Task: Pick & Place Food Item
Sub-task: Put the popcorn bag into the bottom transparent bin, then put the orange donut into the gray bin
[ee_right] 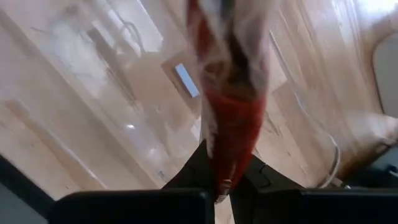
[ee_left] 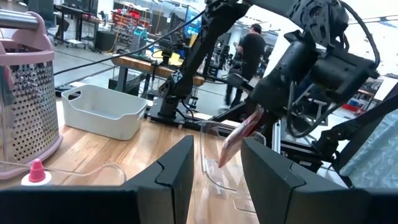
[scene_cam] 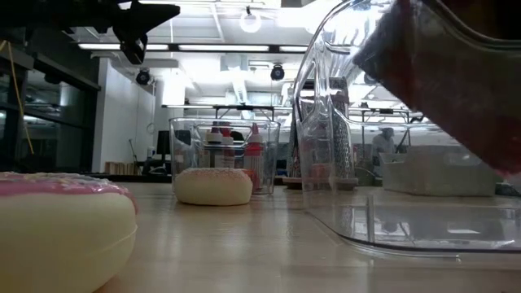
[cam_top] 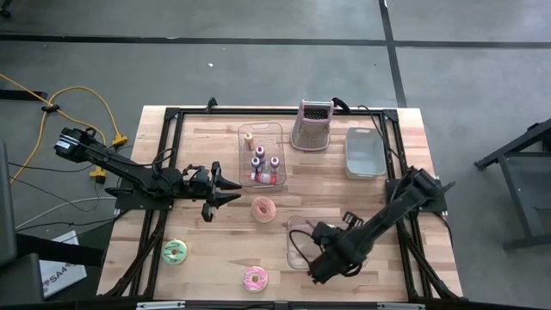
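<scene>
My right gripper (cam_top: 320,263) points steeply down over a clear plastic container (cam_top: 301,243) near the table's front edge. It is shut on a red-and-white bacon strip (ee_right: 229,106), which also shows in the left wrist view (ee_left: 238,140). My left gripper (cam_top: 231,188) hovers open and holds nothing at the table's left-middle, pointing toward the right. A peach sprinkled donut (cam_top: 263,208) lies flat on the wood between the two grippers. My right gripper pinches one end of the bacon strip (ee_right: 222,163) between its two fingers, coming from above and pointing down. The strip hangs below the fingers along their line, over the clear container (ee_left: 211,158). Whether its lower end touches the container does not show.
A green donut (cam_top: 175,251) and a pink donut (cam_top: 255,278) lie near the front edge. A clear bin of small bottles (cam_top: 261,155), a pink-framed grater (cam_top: 312,125) and a white tub (cam_top: 364,152) stand toward the far side. A black frame rims the table.
</scene>
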Robot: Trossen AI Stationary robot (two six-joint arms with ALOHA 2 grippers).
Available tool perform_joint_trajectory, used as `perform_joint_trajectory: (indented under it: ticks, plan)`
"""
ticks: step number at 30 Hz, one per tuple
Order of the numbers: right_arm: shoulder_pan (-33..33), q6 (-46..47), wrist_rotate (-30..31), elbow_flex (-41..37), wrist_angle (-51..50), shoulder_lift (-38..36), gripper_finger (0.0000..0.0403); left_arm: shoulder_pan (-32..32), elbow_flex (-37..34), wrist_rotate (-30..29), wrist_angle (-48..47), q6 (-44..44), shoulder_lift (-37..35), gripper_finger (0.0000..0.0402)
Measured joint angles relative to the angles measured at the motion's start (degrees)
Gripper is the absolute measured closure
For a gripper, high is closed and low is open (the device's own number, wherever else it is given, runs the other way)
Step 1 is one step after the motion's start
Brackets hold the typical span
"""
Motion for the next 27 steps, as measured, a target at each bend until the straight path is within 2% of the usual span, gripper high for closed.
perform_joint_trajectory:
  ticks: [4, 17, 27]
  plan:
    - [-0.3, -1.5, -2.1, -0.1, -0.1, 1.9, 0.0392, 0.0, 0.0, 0.0, 0.0, 0.0, 0.0, 0.0273]
    - [-0.3, -1.6, -2.1, 0.0, -0.4, 1.6, 0.0346, 0.0, 0.0, 0.0, 0.0, -0.4, 0.0, 0.0273]
    - [-0.3, -2.7, -1.3, 0.0, -0.4, 1.6, 0.0339, 0.0, 0.0, 0.0, 0.0, -0.4, 0.0, 0.0273]
